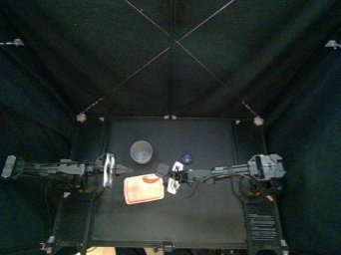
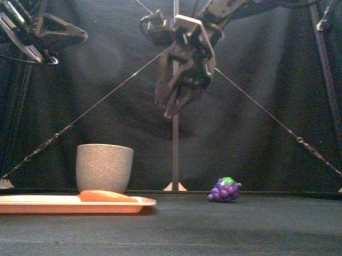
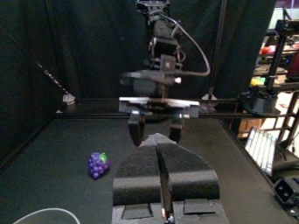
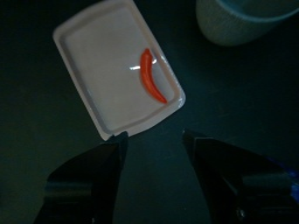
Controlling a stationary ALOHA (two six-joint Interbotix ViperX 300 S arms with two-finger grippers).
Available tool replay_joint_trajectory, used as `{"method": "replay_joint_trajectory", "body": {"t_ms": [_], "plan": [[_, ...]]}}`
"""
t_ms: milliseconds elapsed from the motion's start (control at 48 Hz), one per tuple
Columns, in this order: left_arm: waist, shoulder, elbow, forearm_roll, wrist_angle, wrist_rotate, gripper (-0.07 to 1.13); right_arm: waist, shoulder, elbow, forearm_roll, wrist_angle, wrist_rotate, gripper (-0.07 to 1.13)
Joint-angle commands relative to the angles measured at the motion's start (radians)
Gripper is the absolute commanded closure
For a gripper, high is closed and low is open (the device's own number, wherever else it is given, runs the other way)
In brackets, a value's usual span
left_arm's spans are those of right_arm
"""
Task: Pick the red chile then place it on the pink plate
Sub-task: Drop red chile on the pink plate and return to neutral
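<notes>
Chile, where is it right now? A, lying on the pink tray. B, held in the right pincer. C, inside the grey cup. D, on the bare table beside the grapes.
A: the chile lies flat on the tray, while the right pincer hangs open and empty above it.

Black matte table (image 1: 200, 214), dimly lit. Black back curtain (image 1: 170, 55) hangs behind the table's back edge. Black side curtains (image 1: 30, 100) close off left and right edges.
</notes>
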Motion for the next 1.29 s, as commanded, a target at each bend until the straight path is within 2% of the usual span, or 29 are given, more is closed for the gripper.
{"method": "replay_joint_trajectory", "body": {"t_ms": [21,396,604,729,1125,1292], "plan": [[0.003,0.003,-0.012,0.003,-0.005,0.003,1.09,0.008,-0.129,0.017,-0.017,-0.048,-0.002,0.17],[0.005,0.003,-0.009,0.003,-0.005,0.003,1.09,0.023,-0.446,0.242,-0.069,-0.356,-0.003,0.17],[0.006,0.002,-0.008,0.003,-0.005,0.003,1.09,0.014,-0.641,0.463,-0.084,-0.615,-0.017,0.17],[0.006,0.002,-0.006,0.003,-0.005,0.003,1.09,0.006,-0.773,0.603,-0.129,-0.719,-0.014,0.17],[0.012,0.0,-0.003,0.003,-0.005,0.003,1.09,0.006,-1.075,0.795,-0.233,-0.75,-0.012,0.17],[0.014,0.0,-0.002,0.003,-0.005,0.003,1.09,0.005,-1.14,0.842,-0.239,-0.75,-0.011,0.17]]}}
